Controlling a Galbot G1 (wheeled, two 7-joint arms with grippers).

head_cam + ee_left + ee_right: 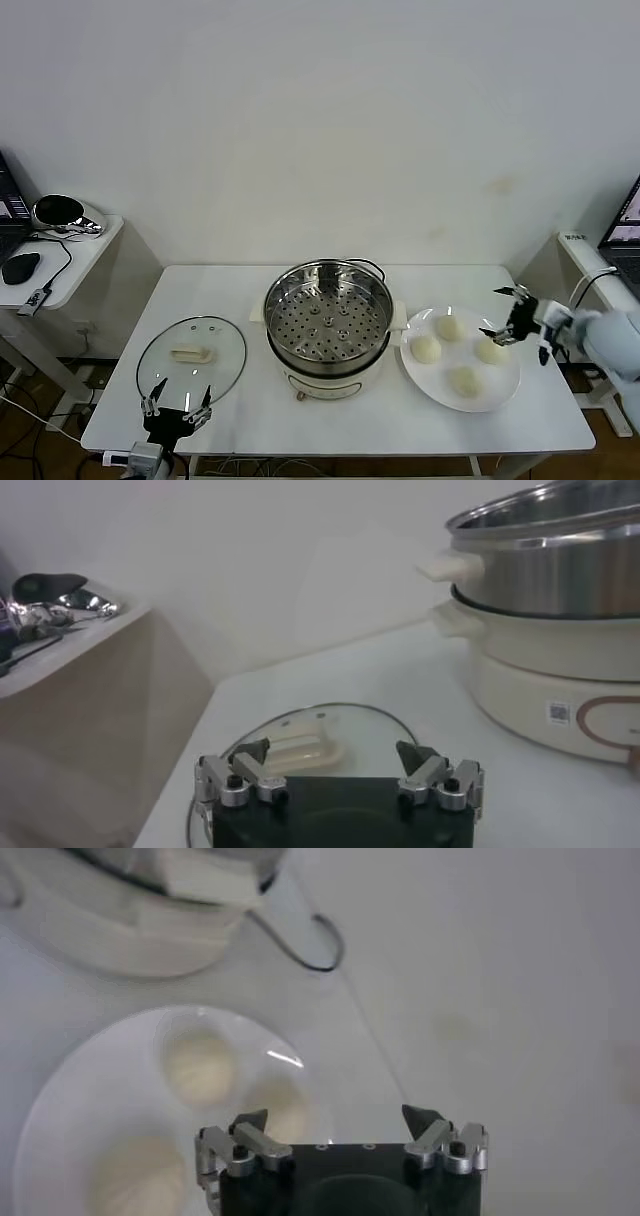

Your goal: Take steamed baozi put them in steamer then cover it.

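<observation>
The steamer, a shiny steel pot with a perforated tray on a cream base, stands uncovered mid-table. Its cover, a glass lid with a cream handle, lies flat to its left. Several steamed baozi rest on a white plate to the right. My left gripper is open at the lid's near edge, and in the left wrist view the gripper hangs empty over the lid. My right gripper is open and empty above the plate's far right side. In the right wrist view several baozi show.
A black power cord runs from behind the steamer. A side table with a mouse and headset stands at the left, and a laptop sits on a stand at the right. The table's front edge is near my left gripper.
</observation>
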